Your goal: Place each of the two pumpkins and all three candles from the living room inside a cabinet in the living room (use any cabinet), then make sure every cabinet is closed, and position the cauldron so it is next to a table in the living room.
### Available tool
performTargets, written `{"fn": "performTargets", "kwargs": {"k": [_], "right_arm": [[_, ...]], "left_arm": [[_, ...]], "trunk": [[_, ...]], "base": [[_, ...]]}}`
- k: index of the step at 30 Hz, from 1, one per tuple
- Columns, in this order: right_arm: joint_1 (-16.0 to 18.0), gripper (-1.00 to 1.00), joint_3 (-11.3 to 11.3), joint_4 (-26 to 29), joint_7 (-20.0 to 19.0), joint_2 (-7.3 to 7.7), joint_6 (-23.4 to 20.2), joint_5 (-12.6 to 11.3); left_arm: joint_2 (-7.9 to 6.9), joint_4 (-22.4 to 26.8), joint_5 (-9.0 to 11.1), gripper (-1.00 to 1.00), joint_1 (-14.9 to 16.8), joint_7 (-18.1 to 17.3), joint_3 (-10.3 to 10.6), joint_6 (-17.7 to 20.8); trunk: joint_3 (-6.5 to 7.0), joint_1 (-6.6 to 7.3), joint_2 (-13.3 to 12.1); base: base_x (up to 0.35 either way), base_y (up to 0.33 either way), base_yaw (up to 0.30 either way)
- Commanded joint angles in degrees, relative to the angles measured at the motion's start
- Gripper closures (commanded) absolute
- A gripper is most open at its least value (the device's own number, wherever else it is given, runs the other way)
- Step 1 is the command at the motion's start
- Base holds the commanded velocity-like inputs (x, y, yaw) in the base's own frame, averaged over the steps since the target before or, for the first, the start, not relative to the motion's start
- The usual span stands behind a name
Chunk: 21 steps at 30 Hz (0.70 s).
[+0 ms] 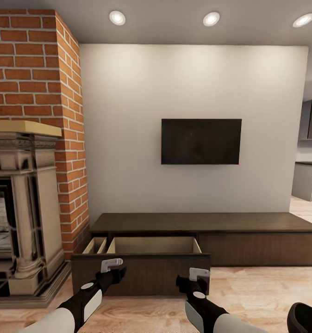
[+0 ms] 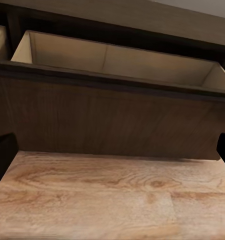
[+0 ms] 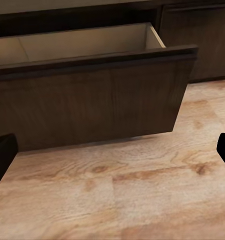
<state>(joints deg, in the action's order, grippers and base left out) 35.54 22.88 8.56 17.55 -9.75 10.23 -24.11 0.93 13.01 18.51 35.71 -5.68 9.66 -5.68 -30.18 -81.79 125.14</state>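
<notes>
You face the white wall with the brick chimney and fireplace at your left. Below the TV runs the cabinet: long, low, dark brown, flat-topped. Its wide drawer is pulled out over the wood floor, showing a pale beige, bare inside. Your left gripper and right gripper hang just before the drawer front, each with fingers spread wide.
</notes>
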Motion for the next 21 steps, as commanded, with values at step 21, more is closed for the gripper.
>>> {"fn": "performTargets", "kwargs": {"k": [21], "right_arm": [[0.05,-1.0,0.19,0.13,0.28,0.22,0.23,-1.5]], "left_arm": [[0.04,-0.14,0.48,-1.0,0.06,0.23,0.54,-0.18]], "trunk": [[-3.85,-4.61,8.47]], "base": [[0.0,0.0,0.0]]}}
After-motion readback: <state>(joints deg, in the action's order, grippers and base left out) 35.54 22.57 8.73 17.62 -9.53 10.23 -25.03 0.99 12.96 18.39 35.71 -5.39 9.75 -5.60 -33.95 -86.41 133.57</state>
